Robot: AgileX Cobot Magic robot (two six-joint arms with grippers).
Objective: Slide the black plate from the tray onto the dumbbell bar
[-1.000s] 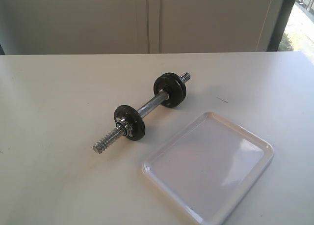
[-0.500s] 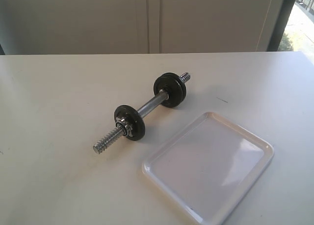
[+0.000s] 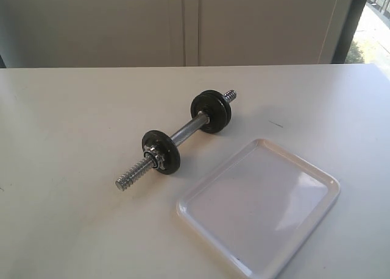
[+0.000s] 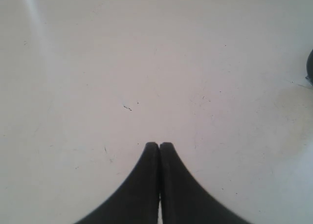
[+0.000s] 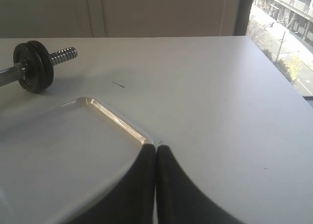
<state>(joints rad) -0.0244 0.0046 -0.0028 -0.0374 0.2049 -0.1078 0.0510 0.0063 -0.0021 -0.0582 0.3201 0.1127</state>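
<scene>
Tray shows bare white inside, nothing on it in the exterior or right wrist view. So the black plate is not there; my guess is it's the outer one of the far pair of discs on the dumbbell bar, though I can't tell the two apart for sure.

The bar lies diagonally on the counter, just beside the tray's long edge and not touching it. The near disc has a silver nut against it. The far threaded end sticks out bare, with no nut that I can see.

Left claw: tips pressed together, holding nothing, over bare counter well off from the bar; only a dark sliver at that view's edge. Right claw: tips together too, empty, hanging over the tray's corner.

I judge the slide-on is done or nearly so; what's left is seating and checking.

- To do it well I'd keep both claws off the bar; it's round and should roll at a nudge.
- If the outer disc sits loose, I'd pin the smooth middle with the left claw and push along the axis with the right, never sideways.
- I'd come in low past the tray lip and not clip it.
- I'd check that the far pair sits flush, and stop there.
</scene>
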